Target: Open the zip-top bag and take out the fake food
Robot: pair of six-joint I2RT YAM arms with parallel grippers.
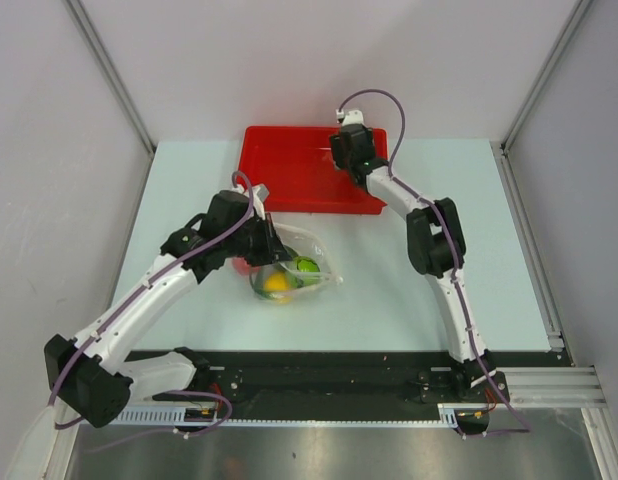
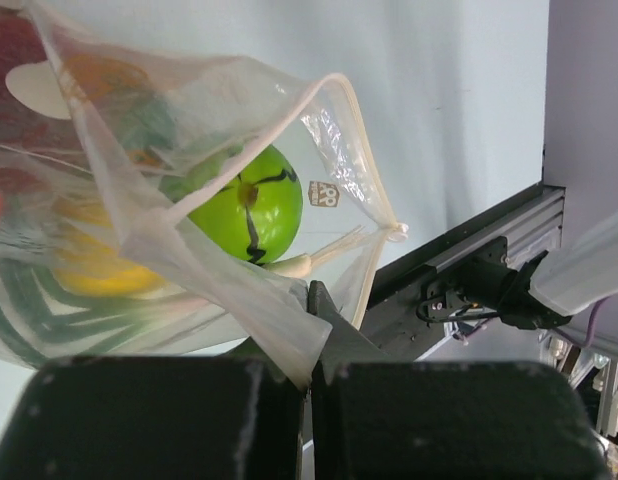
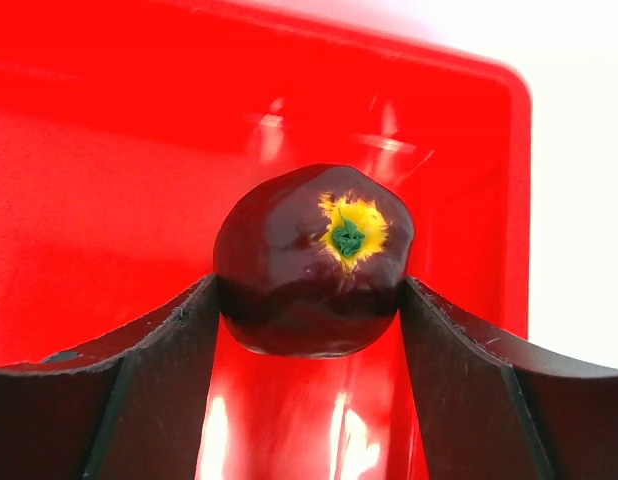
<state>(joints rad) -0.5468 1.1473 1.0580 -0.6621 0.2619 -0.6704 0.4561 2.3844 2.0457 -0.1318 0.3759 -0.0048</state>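
Now: maroon fruit in right jaws over tray, left jaws pinching bag

Right arm [image 1: 429, 235] reaches to the far side. Its jaws stand fairly wide and hold the maroon fruit [image 3: 309, 262], one jaw touching each side, green-and-yellow stem spot facing the wrist camera. The key relation is that the tray [image 3: 89, 200] floor lies straight below the fruit, with the tray's right wall off to the right. Judging from that, a release should land it inside the tray. How high the fruit hangs over the floor I cannot tell.

Left arm [image 1: 149, 290] is the one at the bag [image 1: 311, 248], mid surface [image 1: 389, 290] and near-left of the tray. The left jaws are closed tight on a fold of bag film. The bag's long axis runs from those jaws out to the right and a bit near. Its mouth gapes in the left wrist view, with the zip strip [image 2: 357, 140] curving round the opening. The green ball [image 2: 244, 205] sits just inside the mouth, a white stalk [image 2: 294, 265] touches it, and the yellow ball [image 2: 94, 268] lies deeper in. The right arm is well apart from the bag, so it would have to swing near and left to reach in.

Hard to see:
- A red piece [image 1: 239, 266] is half covered by the left arm.
- Deeper contents are blurred behind crinkled film, with green stripes I cannot name.
- The tray's near wall is cut off in the right wrist view.
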